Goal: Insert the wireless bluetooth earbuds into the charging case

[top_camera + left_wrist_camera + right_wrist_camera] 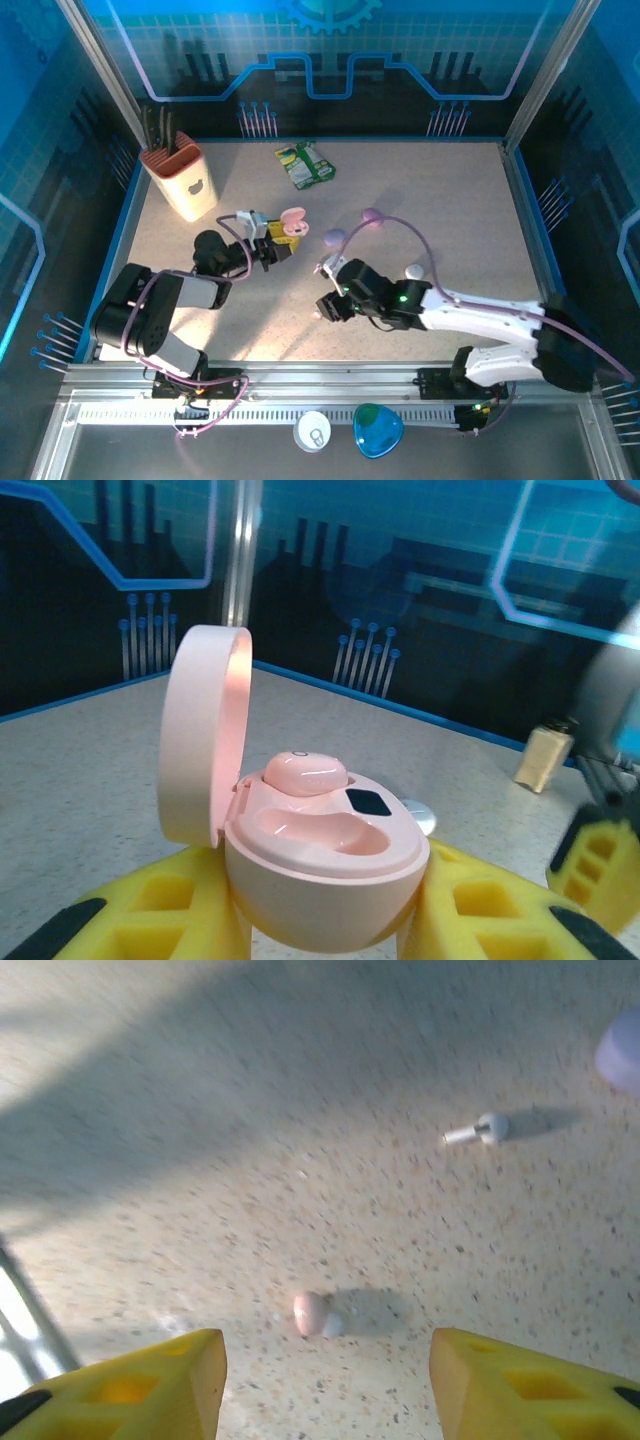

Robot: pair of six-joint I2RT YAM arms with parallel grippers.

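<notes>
A pink charging case [330, 880] sits upright with its lid [200, 730] swung open, and my left gripper [325, 925] is shut on its body with a yellow finger on each side. One pink earbud [305, 772] rests in the far socket; the near socket [320, 832] is empty. From above, the left gripper [268, 250] holds the case [290, 222] left of centre. My right gripper [325, 1360] is open and hangs well above the table, with a loose pink earbud [312, 1313] lying between its fingers. A white stemmed earbud [478, 1131] lies farther off.
A purple case lies in two parts [372, 215] [334, 237] beyond the right gripper [322, 308]. A small white piece [414, 270] lies beside the right arm. A knife block [185, 180] stands back left and a green packet [305, 165] at the back. White [313, 430] and blue [378, 430] cases sit below the front rail.
</notes>
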